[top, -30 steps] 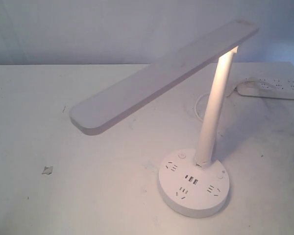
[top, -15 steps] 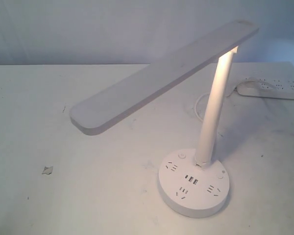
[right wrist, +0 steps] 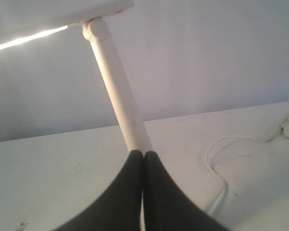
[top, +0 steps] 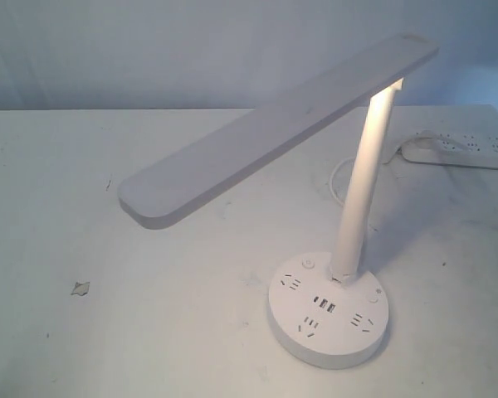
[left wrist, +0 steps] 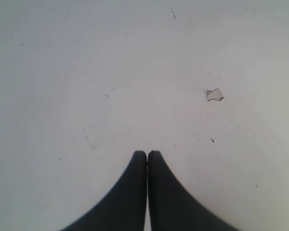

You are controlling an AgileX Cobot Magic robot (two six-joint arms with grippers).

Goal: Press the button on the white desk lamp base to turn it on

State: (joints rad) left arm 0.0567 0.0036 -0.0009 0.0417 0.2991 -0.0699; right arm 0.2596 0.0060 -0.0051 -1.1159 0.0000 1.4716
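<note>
The white desk lamp base (top: 329,311) sits on the table at the front right of the exterior view. Its slim post (top: 361,191) glows warm under the long flat head (top: 274,133). The button (top: 307,265) is a tiny round spot on the base's back left rim. Neither gripper shows in the exterior view. My right gripper (right wrist: 143,153) is shut and empty, and the post (right wrist: 118,91) rises just beyond its tips. Its fingers hide the base there. A lit strip shows under the head (right wrist: 29,38). My left gripper (left wrist: 147,153) is shut and empty over bare table.
A long white power strip (top: 461,151) lies at the back right, with a white cable (right wrist: 216,159) curling from it behind the lamp. A small grey scrap (top: 81,288) lies on the table at the left, seen also as the scrap (left wrist: 214,95) beyond my left gripper.
A dark tip at the right edge of the exterior view one second ago has gone out of view. The lamp stands as before.
</note>
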